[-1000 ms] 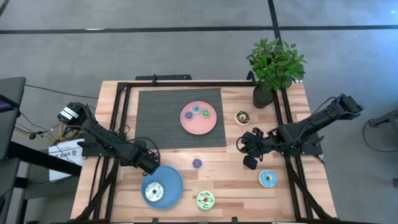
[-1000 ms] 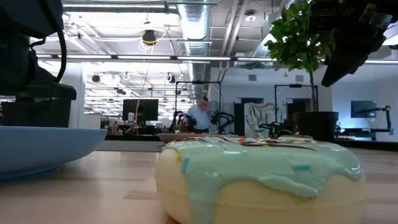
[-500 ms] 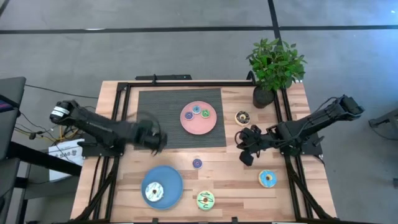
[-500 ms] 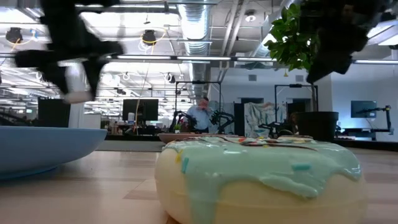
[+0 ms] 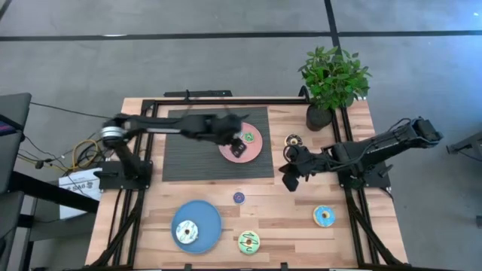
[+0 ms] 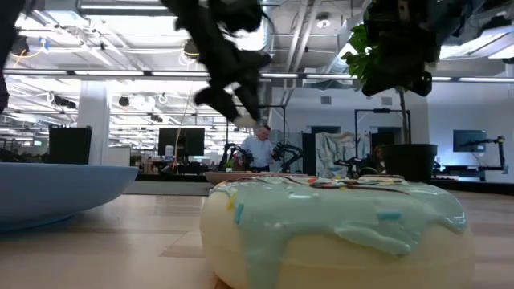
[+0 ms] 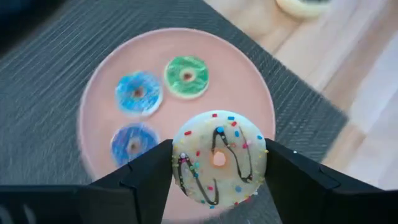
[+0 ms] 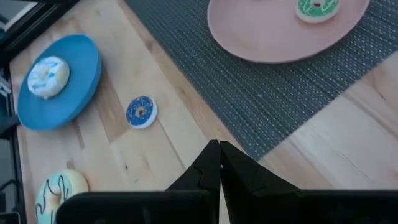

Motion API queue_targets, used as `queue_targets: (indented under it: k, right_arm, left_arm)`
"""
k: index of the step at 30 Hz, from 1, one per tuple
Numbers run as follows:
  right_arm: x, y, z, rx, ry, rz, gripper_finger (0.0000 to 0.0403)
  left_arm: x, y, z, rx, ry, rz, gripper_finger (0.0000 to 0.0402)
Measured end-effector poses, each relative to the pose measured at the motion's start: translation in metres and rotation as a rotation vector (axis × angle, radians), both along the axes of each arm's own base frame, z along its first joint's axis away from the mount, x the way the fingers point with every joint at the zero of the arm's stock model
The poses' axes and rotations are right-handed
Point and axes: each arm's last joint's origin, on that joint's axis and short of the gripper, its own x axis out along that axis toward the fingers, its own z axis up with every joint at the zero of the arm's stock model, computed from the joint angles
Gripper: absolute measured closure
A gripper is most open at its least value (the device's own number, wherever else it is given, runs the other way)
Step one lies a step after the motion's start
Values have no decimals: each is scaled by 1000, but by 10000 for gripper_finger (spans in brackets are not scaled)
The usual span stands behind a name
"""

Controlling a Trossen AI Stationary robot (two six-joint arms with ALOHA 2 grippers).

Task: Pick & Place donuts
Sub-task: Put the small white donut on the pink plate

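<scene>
- The left pincer [image 7: 214,171] is clamping a white donut with dark drizzle and sprinkles [image 7: 219,158] between its two fingers, holding it just above the pink plate [image 5: 253,149], which is lying on the grey mat [image 5: 188,154] toward the counter's far edge.
- The right pincer [image 8: 219,163] is hanging with its fingers pressed together and nothing between them, over bare wood just off the mat's near right corner.
- Risks, as I judge them — the held donut is sitting over the plate's near rim rather than its middle, so a release here could be dropping it half off the plate, or letting it roll onto the mat; it could also be landing on the small blue donut [image 7: 133,142] just beside it.
- Count on the pink plate: three small donuts — two blue, one green [image 7: 186,76] — plus the held one above.
- Elsewhere: one white donut [image 5: 186,232] on the blue plate [image 5: 207,218], one small blue [image 5: 238,198], one lime green [image 5: 248,242], one blue-iced [image 5: 324,216], one dark-iced [image 5: 294,141] by the potted plant [image 5: 331,79].
- Two plates, nine donuts in all.
</scene>
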Motion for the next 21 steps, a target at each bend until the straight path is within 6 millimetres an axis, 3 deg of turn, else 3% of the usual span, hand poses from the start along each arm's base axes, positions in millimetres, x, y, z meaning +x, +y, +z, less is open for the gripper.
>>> queue_targets:
  k: [5, 11, 21]
  right_arm:
    - [1, -3, 0, 29, -3, -44, 402]
    - [1, -7, 0, 64, -8, -97, 402]
    - [1, -7, 0, 62, -5, -96, 402]
  left_arm:
    - [35, 12, -31, 9, 242, -104, 173]
    - [45, 27, -72, -64, 383, -144, 173]
    - [46, 47, -65, -28, 298, -117, 173]
